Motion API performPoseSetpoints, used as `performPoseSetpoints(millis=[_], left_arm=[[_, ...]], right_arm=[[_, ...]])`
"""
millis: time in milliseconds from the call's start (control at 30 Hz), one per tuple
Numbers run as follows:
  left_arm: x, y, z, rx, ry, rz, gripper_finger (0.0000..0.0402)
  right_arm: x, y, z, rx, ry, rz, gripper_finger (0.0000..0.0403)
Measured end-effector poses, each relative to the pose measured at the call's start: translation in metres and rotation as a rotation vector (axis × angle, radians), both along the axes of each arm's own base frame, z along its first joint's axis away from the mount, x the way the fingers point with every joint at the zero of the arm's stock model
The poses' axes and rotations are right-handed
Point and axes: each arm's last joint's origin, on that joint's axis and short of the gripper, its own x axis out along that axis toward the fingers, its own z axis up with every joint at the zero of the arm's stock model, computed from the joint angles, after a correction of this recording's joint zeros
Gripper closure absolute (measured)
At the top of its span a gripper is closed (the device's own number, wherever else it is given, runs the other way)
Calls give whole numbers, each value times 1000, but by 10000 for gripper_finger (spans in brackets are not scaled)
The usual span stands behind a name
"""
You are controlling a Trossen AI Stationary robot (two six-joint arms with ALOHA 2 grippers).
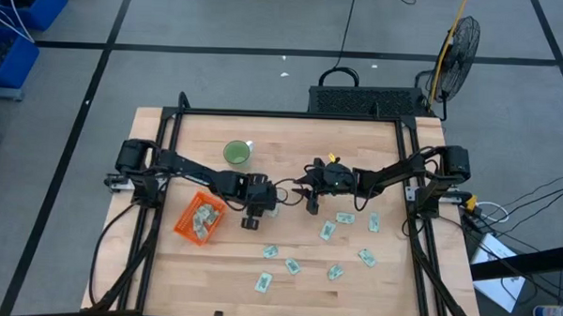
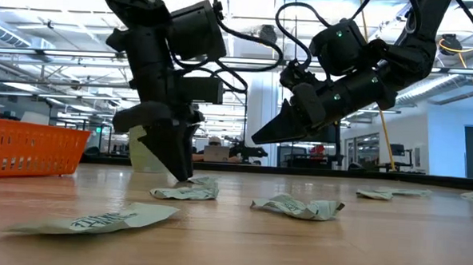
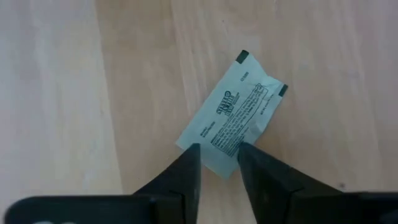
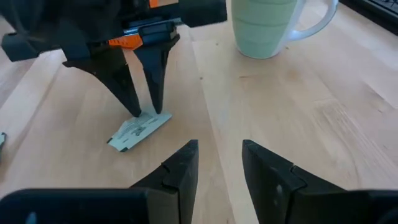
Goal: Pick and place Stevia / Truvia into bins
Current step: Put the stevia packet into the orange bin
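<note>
1. Left gripper is straddling a packet corner on the table, fingers narrowly apart, not yet gripping.
2. Thin paper risks sliding out flat.
3. Right gripper is hovering nearby, part open, empty; bin is waiting beside the left arm.

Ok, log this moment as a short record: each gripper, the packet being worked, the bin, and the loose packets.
left gripper: fingertips down on the table, straddling one end of a small white paper packet with green print, fingers apart
right gripper: hovering open, empty, facing the left gripper
orange plastic bin: holds several packets
loose packets: scattered on the wooden table
pale green mug: standing apart
</note>
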Motion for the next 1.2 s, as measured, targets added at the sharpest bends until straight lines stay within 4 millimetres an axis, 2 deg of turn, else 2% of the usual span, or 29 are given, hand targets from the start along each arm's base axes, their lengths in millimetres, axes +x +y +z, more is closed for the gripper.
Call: performPoseSetpoints(millis=[233, 333, 433, 633, 767, 833, 933, 1067, 1200], left_arm=[[2, 15, -14, -104, 43, 16, 379], [2, 18, -14, -91, 44, 0, 395], [-1, 16, -3, -73, 15, 3, 395], [-11, 6, 43, -3, -87, -9, 399], [-36, -4, 66, 10, -8, 59, 399], [-51, -12, 80, -5, 20, 122, 399], [-79, -24, 97, -49, 107, 306, 399], [-109, -40, 106, -83, 237, 622, 399], [-127, -55, 104, -76, 357, 867, 390]], right_arm=[[0, 0, -1, 3, 7, 3, 287], [0, 0, -1, 3, 7, 4, 287], [0, 0, -1, 3, 7, 4, 287], [0, 0, -1, 3, 9, 4, 287], [-1, 0, -1, 4, 15, 4, 287], [-1, 0, -1, 4, 16, 4, 287], [-1, 0, -2, 4, 22, 4, 287], [-1, 0, -2, 6, 29, 4, 287], [-1, 1, -2, 6, 29, 6, 287]])
